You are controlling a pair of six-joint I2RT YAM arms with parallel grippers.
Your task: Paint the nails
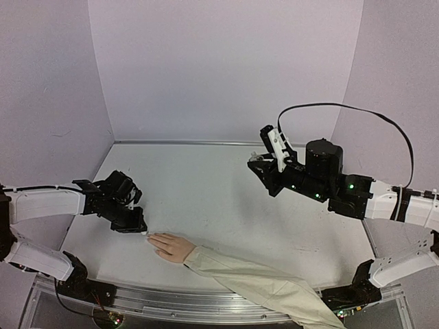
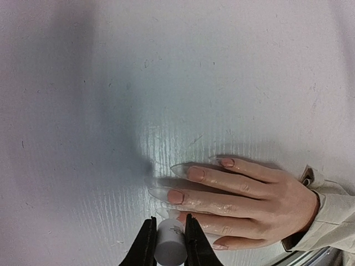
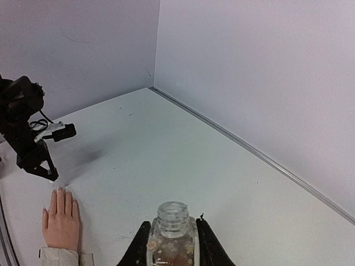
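- Nails (image 2: 176, 196) of a pale flesh-coloured mannequin hand (image 2: 249, 199) show in the left wrist view as small pink patches on three fingertips, with long, clear pointed tips running out past them.
- They are too small to make out in the top view.
- That hand lies flat, palm down, on the white tabletop (image 1: 206, 178) near its front edge, left of centre, with its fingers pointing towards the left arm.
- A beige fabric sleeve (image 1: 260, 284) covers the wrist and trails off towards the front right edge.
- Left claw (image 2: 169, 227) is pressed together on a small white cylindrical cap (image 2: 170, 246), pinched between its two black fingers.
- The cap's far end sits right at the tip of one of the nearer fingers.
- I cannot tell whether anything under the cap touches the nail.
- In the top view this claw hangs low, just beside the fingertips.
- Right claw (image 3: 173, 226) is well apart from the hand, raised over the right part of the tabletop.
- It pinches a small clear glass bottle (image 3: 173, 213), which is upright and uncapped with its threaded neck open.
- Pinkish-brown flecks show through the glass.
- Plain pale lilac walls (image 1: 226, 68) close in the tabletop at the back and on both sides.
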